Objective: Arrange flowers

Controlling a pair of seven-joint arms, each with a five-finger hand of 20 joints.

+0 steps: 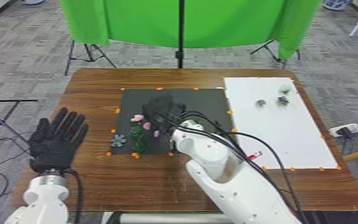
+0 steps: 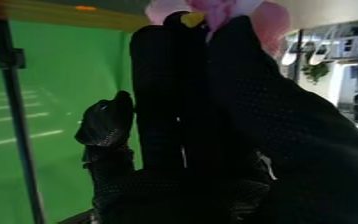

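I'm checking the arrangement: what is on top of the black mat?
A blue-grey flower, a green sprig and, near its top, pink blooms. The right hand covers part of the mat, so anything under it can't be seen.

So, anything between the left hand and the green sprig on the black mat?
Yes, the blue flower. It's on the black mat, near its left edge, between the left hand and the green sprig.

Black mat: pink blooms at 9 o'clock; leafy green stem lying 12-to-6, at 8; grey-blue flower beside it. White board: three small grey-green rosettes near 12.
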